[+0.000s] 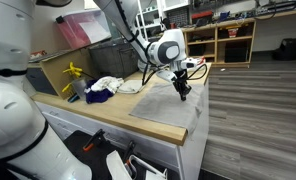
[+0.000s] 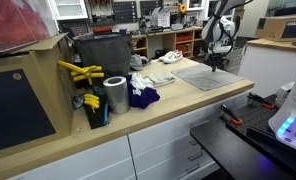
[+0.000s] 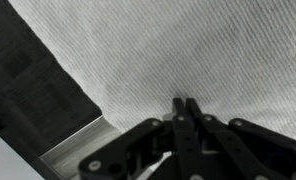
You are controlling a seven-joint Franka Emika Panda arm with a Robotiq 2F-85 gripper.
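Grey woven cloth [image 1: 163,108] lies flat by the corner of the wooden counter [image 1: 88,118], and your gripper [image 3: 183,103] stands on it with jaws all but together, tips in the weave; whether a fold is caught is unclear, so lift slowly and watch that it rises.

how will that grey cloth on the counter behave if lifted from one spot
Likely floppy: the grey cloth lies flat against the counter, so it would probably sag and fold around a pinch. Probably light, as it looks like a thin woven sheet. Its ribbed weave looks grippy, so the end effector, fingertips together on it, seems unlikely to slip.
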